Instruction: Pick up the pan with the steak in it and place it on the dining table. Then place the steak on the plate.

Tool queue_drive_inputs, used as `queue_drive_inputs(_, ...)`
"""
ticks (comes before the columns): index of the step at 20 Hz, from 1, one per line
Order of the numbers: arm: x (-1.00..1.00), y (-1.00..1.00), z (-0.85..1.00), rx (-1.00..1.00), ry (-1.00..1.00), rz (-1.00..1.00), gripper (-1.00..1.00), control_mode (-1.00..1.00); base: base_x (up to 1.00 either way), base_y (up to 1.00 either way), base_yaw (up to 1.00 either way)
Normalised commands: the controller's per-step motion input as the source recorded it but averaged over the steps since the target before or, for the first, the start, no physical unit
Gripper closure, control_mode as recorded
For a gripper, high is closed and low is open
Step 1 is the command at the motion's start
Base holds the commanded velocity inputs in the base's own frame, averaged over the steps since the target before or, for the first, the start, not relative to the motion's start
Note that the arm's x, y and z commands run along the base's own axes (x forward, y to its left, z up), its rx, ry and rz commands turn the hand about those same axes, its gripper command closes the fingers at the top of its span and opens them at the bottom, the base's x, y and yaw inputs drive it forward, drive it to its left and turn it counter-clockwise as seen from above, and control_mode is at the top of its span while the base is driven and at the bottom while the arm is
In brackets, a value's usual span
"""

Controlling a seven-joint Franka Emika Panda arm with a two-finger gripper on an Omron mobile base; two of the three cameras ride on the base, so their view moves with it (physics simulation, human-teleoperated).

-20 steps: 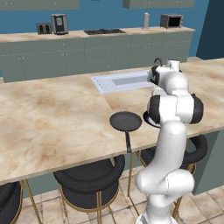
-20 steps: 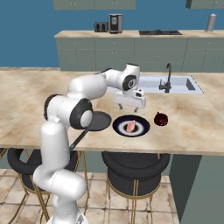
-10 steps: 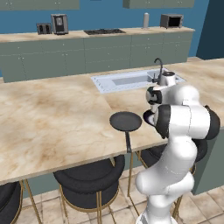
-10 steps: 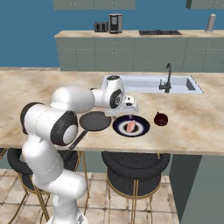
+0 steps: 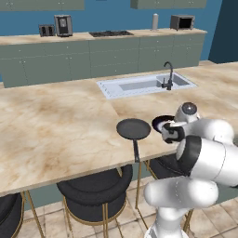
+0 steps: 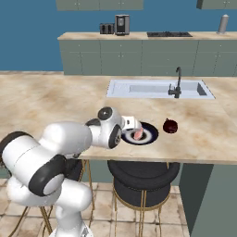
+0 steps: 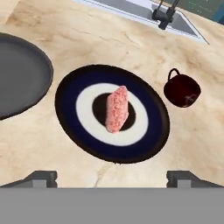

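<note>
The dining table is carrying the empty pan and, just beside it, the plate, on whose black centre the steak is lying, while the gripper is hovering above it open and empty, so both placements are appearing complete.

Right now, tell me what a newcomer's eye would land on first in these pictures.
First, the pink steak lying on the black centre of the dark plate on the marbled dining table, with the open gripper pulled back above it. Next, the empty black pan beside the plate, its handle reaching past the table's front edge. A small dark-red cup sits on the plate's other side, apart from it.
</note>
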Motion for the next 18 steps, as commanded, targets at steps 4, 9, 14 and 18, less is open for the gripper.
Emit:
queue_drive_inputs(4, -0.52, 0.0, 0.63, 0.06, -0.35, 0.06, -1.0, -1.0, 0.0, 0.0, 0.0)
queue_drive_inputs(9, -0.4, 0.14, 0.91, 0.02, -0.2, 0.12, -1.0, -1.0, 0.0, 0.0, 0.0)
queue_drive_inputs(14, -0.37, 0.2, 1.0, 0.0, -0.08, 0.15, -1.0, -1.0, 0.0, 0.0, 0.0)
queue_drive_inputs(18, -0.41, 0.05, 0.77, 0.01, 0.01, 0.12, -1.0, -1.0, 0.0, 0.0, 0.0)
